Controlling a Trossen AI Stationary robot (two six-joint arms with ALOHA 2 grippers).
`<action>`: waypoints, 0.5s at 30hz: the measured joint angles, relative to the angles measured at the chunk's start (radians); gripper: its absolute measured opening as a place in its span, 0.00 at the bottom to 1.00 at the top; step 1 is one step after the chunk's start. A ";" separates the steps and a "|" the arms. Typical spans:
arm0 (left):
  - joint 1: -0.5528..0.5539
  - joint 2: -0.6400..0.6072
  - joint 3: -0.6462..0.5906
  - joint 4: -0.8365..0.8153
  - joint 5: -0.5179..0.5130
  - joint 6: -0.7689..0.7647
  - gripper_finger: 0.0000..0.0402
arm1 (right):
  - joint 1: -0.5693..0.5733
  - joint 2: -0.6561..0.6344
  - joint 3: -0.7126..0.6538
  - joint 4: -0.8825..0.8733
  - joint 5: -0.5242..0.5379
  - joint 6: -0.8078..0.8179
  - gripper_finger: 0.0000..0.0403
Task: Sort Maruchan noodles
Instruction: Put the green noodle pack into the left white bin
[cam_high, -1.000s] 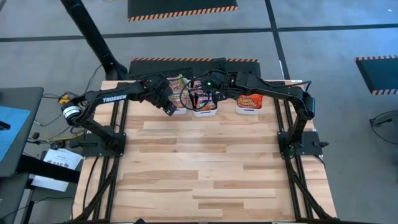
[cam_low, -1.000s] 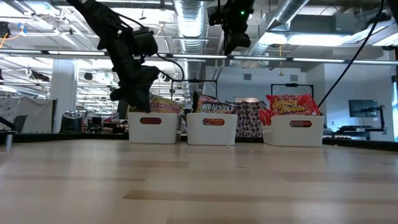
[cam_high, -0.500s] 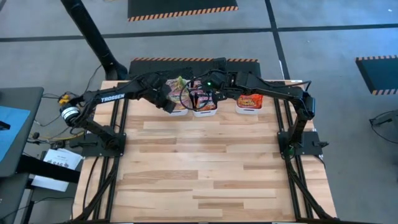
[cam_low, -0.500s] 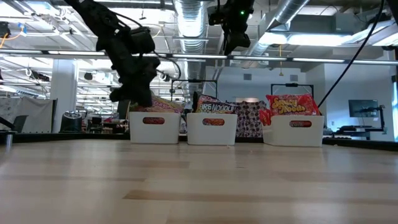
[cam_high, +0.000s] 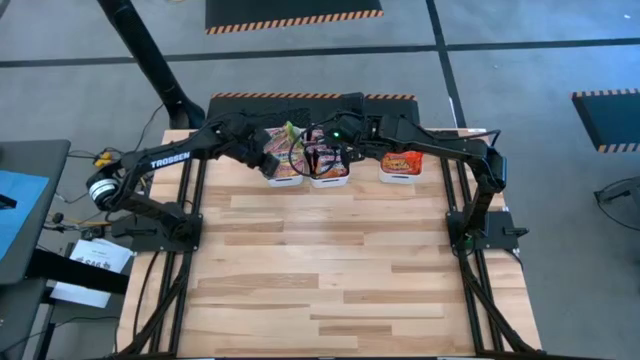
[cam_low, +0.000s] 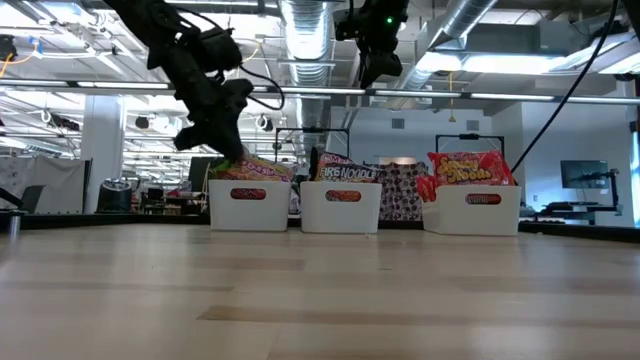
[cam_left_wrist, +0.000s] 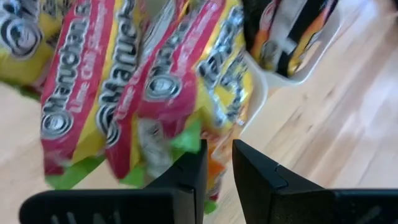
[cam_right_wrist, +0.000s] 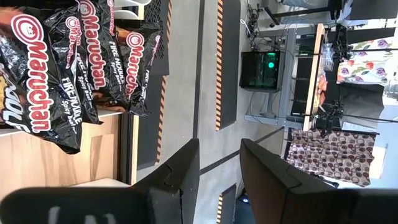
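Your left gripper hangs over the left tray, fingers a narrow gap apart with nothing between them; green-yellow packets stand upright beneath. Your right gripper, part open and empty, waits high over the middle tray, which holds the dark packets. Red packets fill the right tray. Sorting looks nearly done. The left and middle trays stand close together, and the arms nearly meet above them.

"TROSSEN" is printed on the left arm. The black packets read "Maruchan" and "FIRE NOODLE"; the yellow-green packets read "Maruchan", "Lime Chili".
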 joint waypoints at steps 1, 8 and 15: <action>0.001 0.005 0.000 -0.011 0.001 0.011 0.15 | 0.000 0.000 0.000 0.000 0.000 0.000 0.34; 0.004 0.078 0.001 -0.050 -0.037 0.053 0.15 | -0.001 0.000 0.000 0.001 -0.001 0.000 0.34; 0.009 0.103 0.002 -0.058 -0.004 0.037 0.15 | -0.001 0.000 0.000 0.001 -0.001 0.000 0.34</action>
